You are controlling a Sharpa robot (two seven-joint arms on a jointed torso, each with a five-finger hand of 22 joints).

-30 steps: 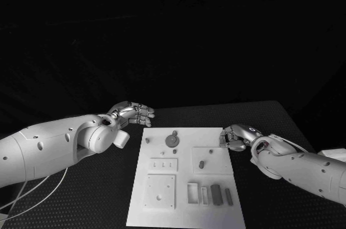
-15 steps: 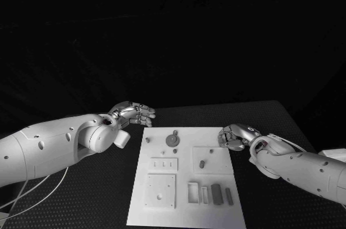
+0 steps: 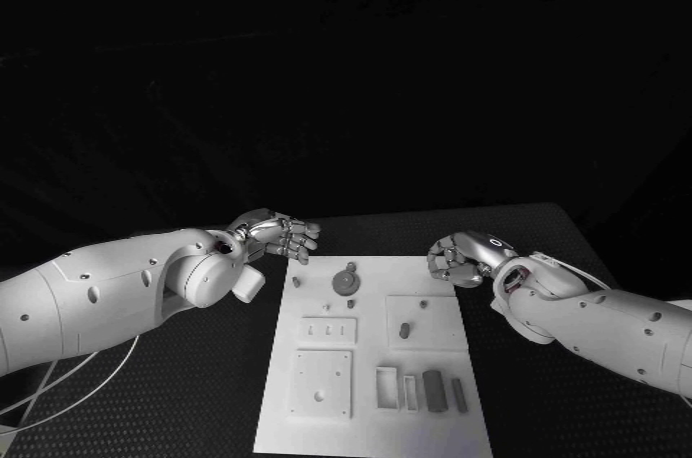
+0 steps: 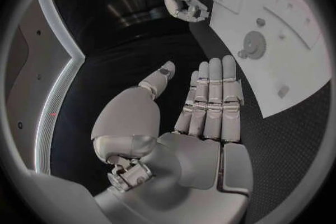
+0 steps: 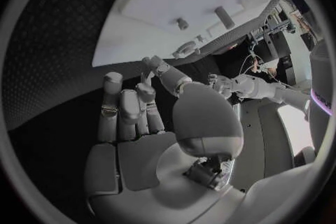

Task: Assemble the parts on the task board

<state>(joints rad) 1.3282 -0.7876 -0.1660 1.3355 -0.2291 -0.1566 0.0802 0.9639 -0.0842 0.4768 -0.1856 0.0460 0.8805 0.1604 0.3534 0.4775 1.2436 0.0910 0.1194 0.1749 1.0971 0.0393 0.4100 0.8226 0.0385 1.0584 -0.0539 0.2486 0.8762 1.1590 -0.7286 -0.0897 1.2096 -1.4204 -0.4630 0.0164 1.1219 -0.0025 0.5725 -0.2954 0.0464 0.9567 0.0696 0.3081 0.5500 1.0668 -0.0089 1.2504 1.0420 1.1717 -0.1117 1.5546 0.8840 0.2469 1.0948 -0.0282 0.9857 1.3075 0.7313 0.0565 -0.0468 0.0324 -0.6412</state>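
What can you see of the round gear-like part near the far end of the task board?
The gear-like part is a dark grey disc with a toothed-looking rim and a small hub at its centre, plastic by the look of it. It lies flat on the white task board near its far end, between the two hands. Neither hand touches it: the left robot hand and the right robot hand both sit off to its sides. The left wrist view shows it too.

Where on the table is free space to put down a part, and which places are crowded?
The black table is bare between the task board and the left arm, and also near the right of the board, in front of the right hand. The board's near end is crowded with grey and white parts.
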